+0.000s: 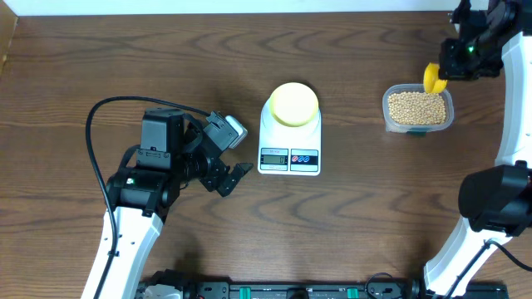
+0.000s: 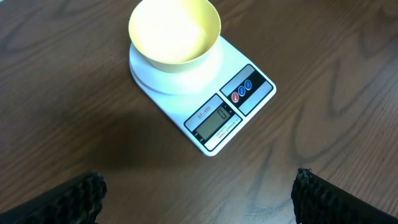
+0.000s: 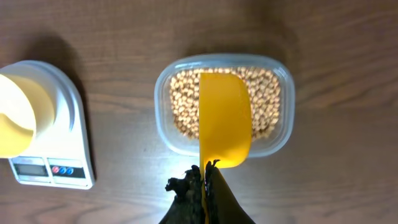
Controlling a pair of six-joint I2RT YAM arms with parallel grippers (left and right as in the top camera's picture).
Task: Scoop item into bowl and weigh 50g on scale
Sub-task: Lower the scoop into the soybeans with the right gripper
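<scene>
The pale yellow bowl sits empty on the white scale; both show in the left wrist view, bowl and scale, display reading 0. Tan beans fill a clear tub at the right, also in the right wrist view. My right gripper is shut on the handle of a bright yellow scoop, held above the tub; the scoop looks empty. My left gripper is open and empty, left of the scale; its fingertips show at the frame's bottom corners.
Brown wooden table. A black cable loops left of the left arm. The right arm's base stands at the right front. The tub's rim lies just under the scoop.
</scene>
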